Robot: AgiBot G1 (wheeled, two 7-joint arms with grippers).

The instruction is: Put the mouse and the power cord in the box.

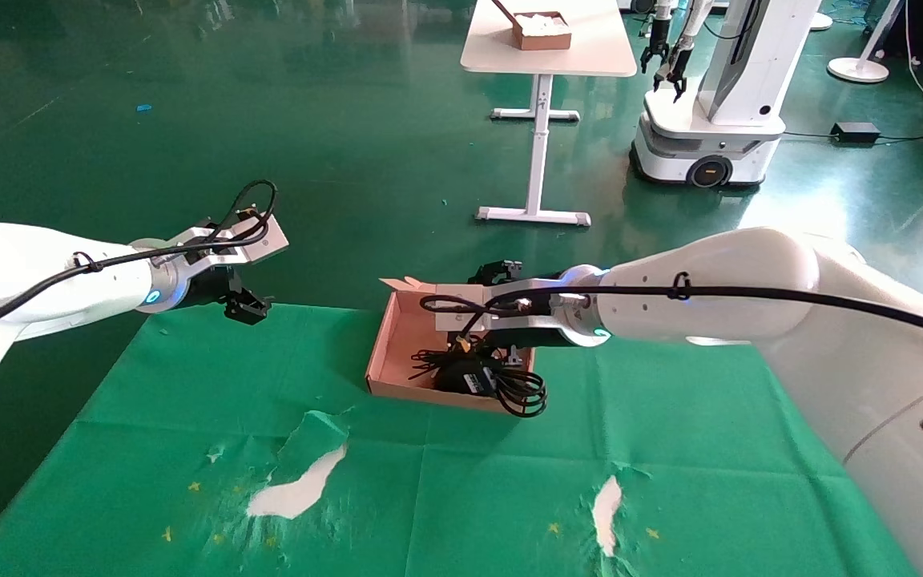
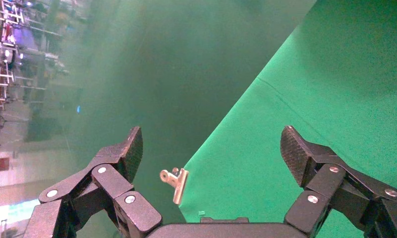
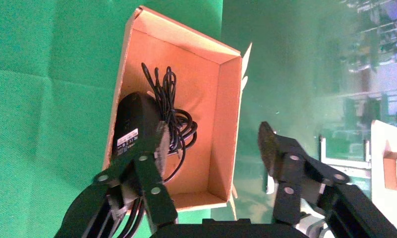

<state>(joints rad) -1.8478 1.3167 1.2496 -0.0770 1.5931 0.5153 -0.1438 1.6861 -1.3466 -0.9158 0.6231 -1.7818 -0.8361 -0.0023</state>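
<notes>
I see my left gripper [image 2: 211, 148] spread wide over the green cloth's [image 1: 445, 481] far left edge, holding nothing. My right gripper [image 3: 213, 148] gapes above the box [image 3: 226, 114]; below its fingers lie the mouse [image 3: 132, 124] and power cord [image 1: 521, 393].

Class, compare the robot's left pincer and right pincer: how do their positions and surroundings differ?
The left pincer hovers at the green cloth's far left edge, partly over the floor; the right pincer hovers above the box. Below the left lie only cloth and a metal clip; below the right lie the mouse and its wire. Both are open and empty.
</notes>
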